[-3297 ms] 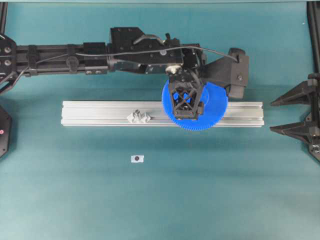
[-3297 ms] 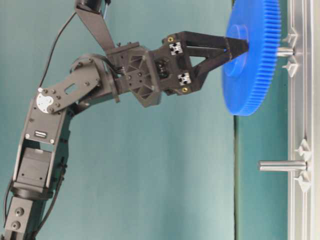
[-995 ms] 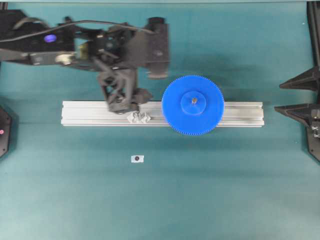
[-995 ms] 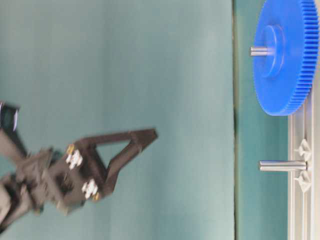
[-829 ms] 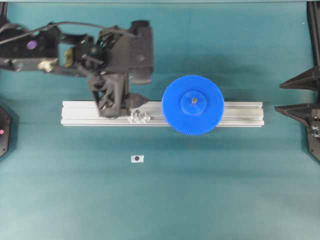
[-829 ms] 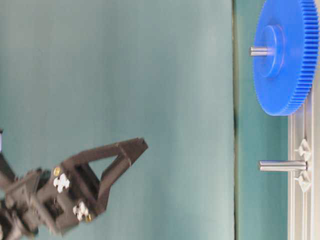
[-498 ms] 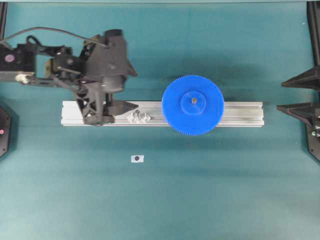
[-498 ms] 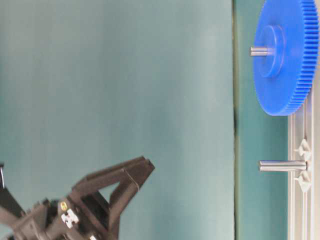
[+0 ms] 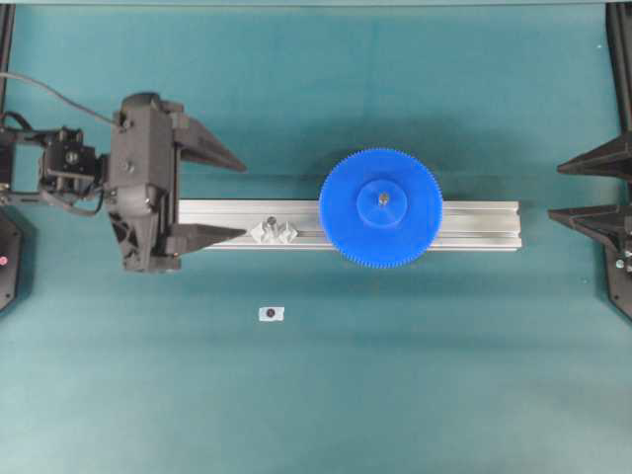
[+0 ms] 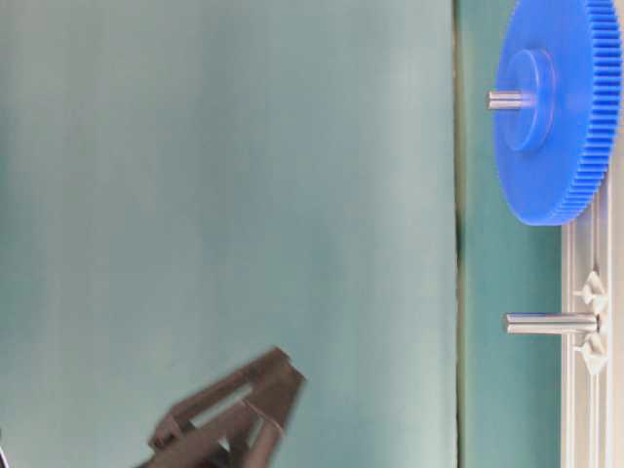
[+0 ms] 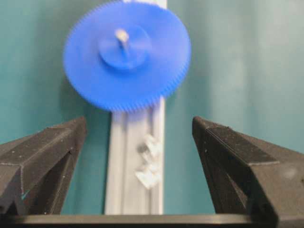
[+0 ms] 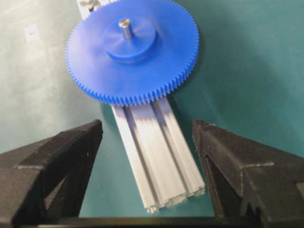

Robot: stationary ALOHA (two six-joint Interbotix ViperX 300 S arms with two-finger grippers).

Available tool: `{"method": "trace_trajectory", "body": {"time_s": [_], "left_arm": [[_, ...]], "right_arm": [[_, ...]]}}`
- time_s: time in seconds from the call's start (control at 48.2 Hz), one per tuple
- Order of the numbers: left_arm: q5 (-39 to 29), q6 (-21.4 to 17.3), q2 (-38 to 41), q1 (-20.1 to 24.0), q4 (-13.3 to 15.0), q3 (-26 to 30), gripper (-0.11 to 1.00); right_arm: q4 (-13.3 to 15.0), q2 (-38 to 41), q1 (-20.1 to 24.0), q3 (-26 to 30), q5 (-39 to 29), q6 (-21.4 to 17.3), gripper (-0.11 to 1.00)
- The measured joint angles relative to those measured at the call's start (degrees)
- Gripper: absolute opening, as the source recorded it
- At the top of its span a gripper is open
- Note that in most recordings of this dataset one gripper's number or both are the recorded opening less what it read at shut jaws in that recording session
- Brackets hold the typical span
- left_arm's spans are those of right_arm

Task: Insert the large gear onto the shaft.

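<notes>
Large gear (image 9: 380, 207) sits on shaft (image 12: 125, 27) w/ pin tip poking thru hub; both claws, left (image 9: 229, 197) & right (image 12: 147, 130), spread apart, empty.

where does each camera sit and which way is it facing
Overhead: above the table, looking straight down on the rail, gear and both arms; left tool open at the rail's left end, right tool open at the right edge.
Table-level: low, turned sideways; gear on its shaft, a spare pin, left tool fingers.
Left wrist: along the rail toward the gear, between its fingers.
Right wrist: the same from the other end, between its fingers.
All views share the gear.
</notes>
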State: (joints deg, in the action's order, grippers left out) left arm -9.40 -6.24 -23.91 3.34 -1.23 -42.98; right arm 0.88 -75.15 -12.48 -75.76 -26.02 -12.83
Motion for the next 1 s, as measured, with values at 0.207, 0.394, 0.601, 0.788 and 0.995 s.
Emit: {"method": "trace_trajectory", "body": {"time_s": [0.207, 0.394, 0.601, 0.788, 0.995], "left_arm": [[3.7, 0.0, -1.7, -0.5, 0.0, -1.8, 0.87], [11.3, 0.9, -4.9, -0.6, 0.0, -6.0, 0.87], [15.7, 3.7, -8.4, -0.6, 0.0, -10.8, 0.87], [16.1, 3.8, -9.8, -0.6, -0.1, -12.7, 0.87], [16.3, 4.0, -10.3, -0.6, 0.0, -14.1, 0.87]], "right_arm": [[0.0, 0.0, 0.0, 0.1, 0.1, 0.1, 0.83], [0.0, 0.0, 0.0, 0.1, 0.1, 0.0, 0.83], [0.0, -0.4, 0.0, -0.1, 0.2, -0.1, 0.83], [-0.1, -0.6, 0.0, -0.4, 0.9, -0.2, 0.83], [-0.2, -0.5, 2.0, -0.6, 4.3, -0.1, 0.83]]}}
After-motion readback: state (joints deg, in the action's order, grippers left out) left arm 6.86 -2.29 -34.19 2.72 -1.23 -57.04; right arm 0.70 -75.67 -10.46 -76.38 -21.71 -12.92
